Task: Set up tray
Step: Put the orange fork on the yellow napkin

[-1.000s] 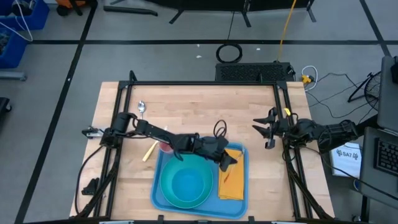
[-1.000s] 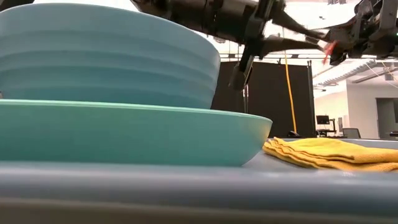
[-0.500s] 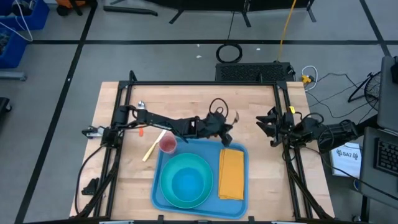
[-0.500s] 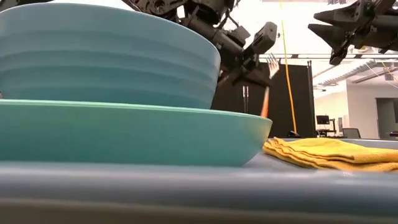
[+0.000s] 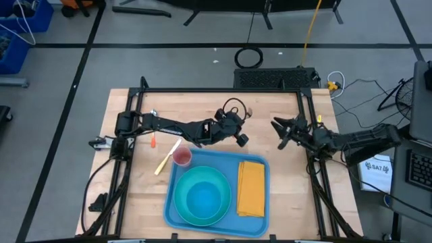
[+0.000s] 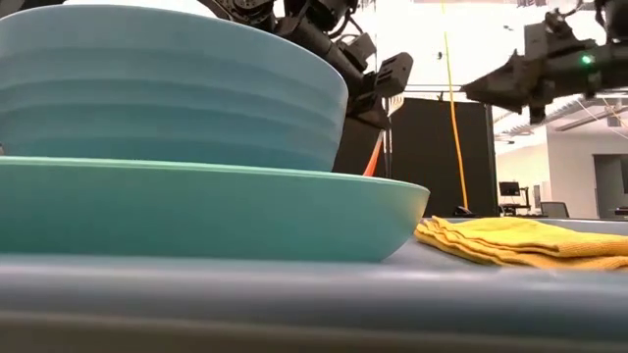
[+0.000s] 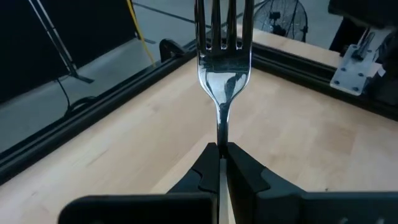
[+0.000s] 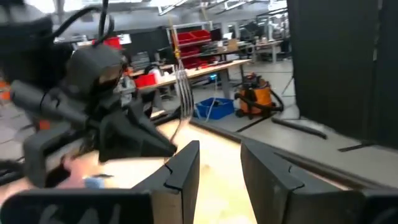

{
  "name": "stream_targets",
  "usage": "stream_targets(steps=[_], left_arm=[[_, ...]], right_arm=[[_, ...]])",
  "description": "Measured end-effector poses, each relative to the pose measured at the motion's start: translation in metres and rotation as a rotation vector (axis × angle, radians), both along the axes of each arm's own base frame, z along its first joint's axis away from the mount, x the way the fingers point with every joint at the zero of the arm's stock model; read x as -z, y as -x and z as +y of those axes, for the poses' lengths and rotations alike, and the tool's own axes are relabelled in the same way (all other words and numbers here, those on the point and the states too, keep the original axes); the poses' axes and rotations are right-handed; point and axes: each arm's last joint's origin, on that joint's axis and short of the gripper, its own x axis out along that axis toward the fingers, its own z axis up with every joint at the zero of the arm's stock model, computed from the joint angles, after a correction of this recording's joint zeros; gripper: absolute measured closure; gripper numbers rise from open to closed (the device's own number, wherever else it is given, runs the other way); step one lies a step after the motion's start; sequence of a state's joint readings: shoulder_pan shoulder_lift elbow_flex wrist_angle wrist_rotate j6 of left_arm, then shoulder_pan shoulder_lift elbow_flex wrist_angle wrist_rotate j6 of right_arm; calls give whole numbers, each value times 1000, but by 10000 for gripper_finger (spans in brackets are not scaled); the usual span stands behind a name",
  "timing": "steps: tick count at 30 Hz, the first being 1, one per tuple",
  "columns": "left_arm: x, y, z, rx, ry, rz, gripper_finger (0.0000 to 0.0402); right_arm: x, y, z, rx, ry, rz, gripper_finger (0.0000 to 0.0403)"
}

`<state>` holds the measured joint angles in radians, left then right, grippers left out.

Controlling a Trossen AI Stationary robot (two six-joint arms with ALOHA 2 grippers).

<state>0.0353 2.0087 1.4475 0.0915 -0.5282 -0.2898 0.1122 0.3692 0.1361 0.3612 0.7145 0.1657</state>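
Note:
The blue tray (image 5: 260,217) lies at the table's near middle. On it stand a teal bowl on a teal plate (image 5: 200,196) and a folded yellow napkin (image 5: 251,187). My left gripper (image 5: 240,124) hovers past the tray's far edge, shut on a metal fork (image 7: 224,59) whose tines point toward the far right corner. An orange strip (image 6: 374,157) slants down below it in the low view. My right gripper (image 5: 279,131) hangs open at the table's right side, facing the left gripper, with nothing between its fingers (image 8: 186,165). My left gripper pinches the fork's thin neck (image 7: 222,134), just behind the tines, between its two fingers. The fingers lie along the fork and slant slightly down toward the table's far right. The fork sticks out ahead of the fingertips, lifted clear of the table.
A pink cup (image 5: 181,157) and a yellow utensil (image 5: 163,163) sit left of the tray's far corner. A spoon (image 5: 154,115) lies far left, and a small orange piece (image 5: 154,140) shows by the left arm. Black frame rails (image 5: 223,90) border the table; bare wood lies beyond the tray.
My left gripper has carried the fork from above the napkin toward the table's far edge, off the tray, rolling as it went. My right gripper has tipped, turned, and reached slightly toward the table's middle.

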Motion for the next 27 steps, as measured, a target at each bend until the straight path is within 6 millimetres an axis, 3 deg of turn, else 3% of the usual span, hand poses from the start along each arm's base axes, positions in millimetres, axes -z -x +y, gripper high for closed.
stream_targets(steps=[11,20,27], left_arm=[[-3,-1,0,2,-42,-7,392],[-1,0,1,-14,-81,36,392],[-3,0,1,-8,-95,25,392]], right_arm=[[-11,-50,-15,72,53,123,293],[-30,-77,-21,-18,31,61,219],[-26,-93,-28,10,11,108,193]])
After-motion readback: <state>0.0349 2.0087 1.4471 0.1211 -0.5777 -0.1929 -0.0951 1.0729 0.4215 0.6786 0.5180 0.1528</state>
